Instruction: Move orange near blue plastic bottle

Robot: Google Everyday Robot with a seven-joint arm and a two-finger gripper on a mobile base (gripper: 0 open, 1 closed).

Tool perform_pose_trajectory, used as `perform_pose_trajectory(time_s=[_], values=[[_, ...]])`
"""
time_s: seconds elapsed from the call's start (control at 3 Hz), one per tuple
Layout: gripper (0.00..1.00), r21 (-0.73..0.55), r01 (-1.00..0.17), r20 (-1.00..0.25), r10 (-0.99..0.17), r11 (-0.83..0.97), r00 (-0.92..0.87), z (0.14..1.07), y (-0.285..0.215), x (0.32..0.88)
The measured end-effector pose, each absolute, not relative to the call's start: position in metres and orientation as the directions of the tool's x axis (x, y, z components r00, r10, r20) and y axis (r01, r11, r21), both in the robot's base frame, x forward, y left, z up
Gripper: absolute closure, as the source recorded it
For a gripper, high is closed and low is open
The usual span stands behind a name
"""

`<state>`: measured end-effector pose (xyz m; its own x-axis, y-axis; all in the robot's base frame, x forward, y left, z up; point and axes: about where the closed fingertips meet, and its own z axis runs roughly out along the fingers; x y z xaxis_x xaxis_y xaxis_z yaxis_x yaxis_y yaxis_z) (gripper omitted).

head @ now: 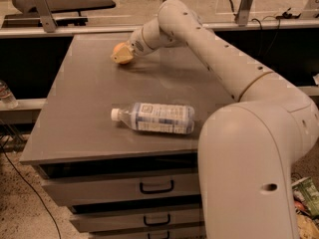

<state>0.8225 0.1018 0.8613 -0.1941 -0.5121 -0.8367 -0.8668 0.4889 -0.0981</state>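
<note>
grey surface (84,128) atop a cabinet of drawers (119,190), with rails and a tiled floor behind it. the one claw (122,55) sits low over the far left part of the surface, pointing left; i cannot tell whether it is apart or clamped. at its tip is a rounded orange-yellow shape, seemingly the one orange (119,50), which i cannot separate from the claw itself. well apart from it, toward the front middle, lies the one blue plastic bottle (157,117), on its side, white cap to the left. the single arm (219,54) reaches in from the lower right, bends at a bulky elbow and stretches across the back of the surface. three drawer fronts show below.
</note>
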Motion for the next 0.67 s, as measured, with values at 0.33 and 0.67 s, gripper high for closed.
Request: perform_pose_trajectory(time_s=[0.33, 0.67], values=[[0.84, -0.126, -0.876, -0.834, -0.528, 0.466, -0.161, 0.877, 0.095, 0.808], [1.00, -0.144, -0.906, -0.832, -0.545, 0.397, -0.107, 0.901, 0.089, 0.784]])
